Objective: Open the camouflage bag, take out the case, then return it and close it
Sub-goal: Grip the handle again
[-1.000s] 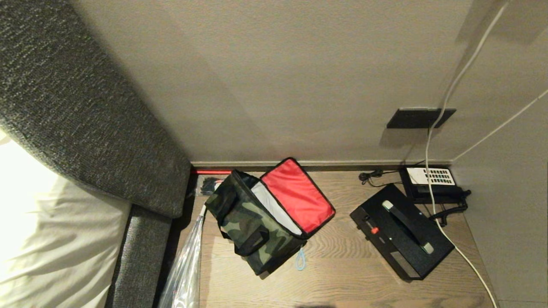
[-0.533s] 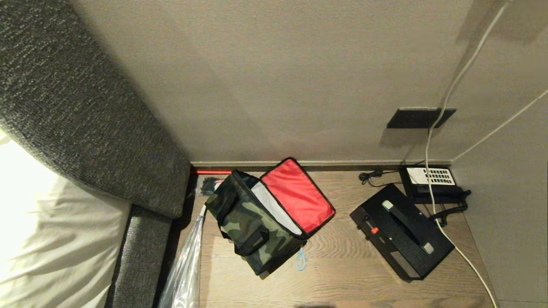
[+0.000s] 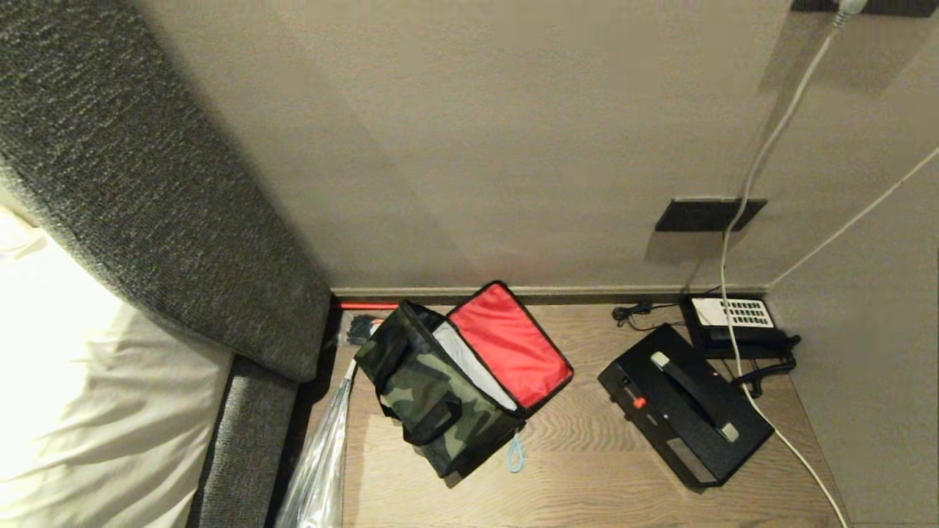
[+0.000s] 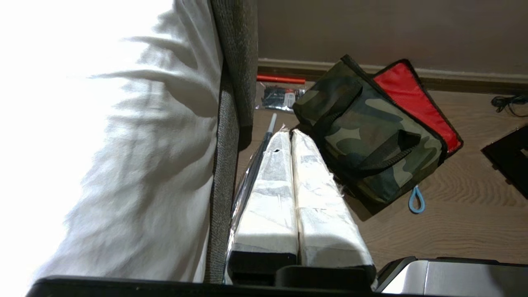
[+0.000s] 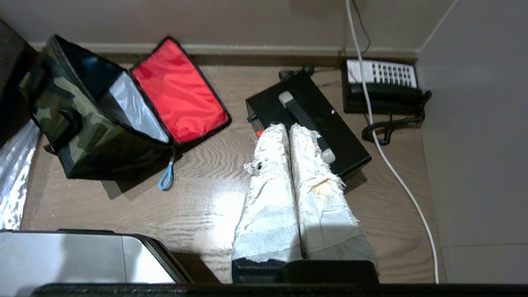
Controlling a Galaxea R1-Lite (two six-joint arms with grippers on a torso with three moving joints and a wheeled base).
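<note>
The camouflage bag (image 3: 440, 396) stands open on the wooden surface, its red-lined lid (image 3: 510, 345) folded back toward the wall and the silver-grey lining showing inside. The case (image 3: 686, 403), flat and black with a small red knob and a grey-ended strip on top, lies outside the bag to its right. Neither arm shows in the head view. My left gripper (image 4: 288, 134) hangs shut and empty, short of the bag (image 4: 371, 136). My right gripper (image 5: 287, 127) is shut and empty too, its taped fingers hanging together in front of the case (image 5: 346, 136).
A black telephone (image 3: 733, 323) with a white keypad sits in the back right corner, and a white cable (image 3: 733, 242) runs down the wall past it. A clear packet (image 3: 359, 326) and a plastic wrap (image 3: 315, 469) lie left of the bag beside a grey upholstered panel (image 3: 147, 183).
The whole head picture has slid slightly downward, so the camera has tilted. The bag, the case and the phone have kept their places relative to each other.
</note>
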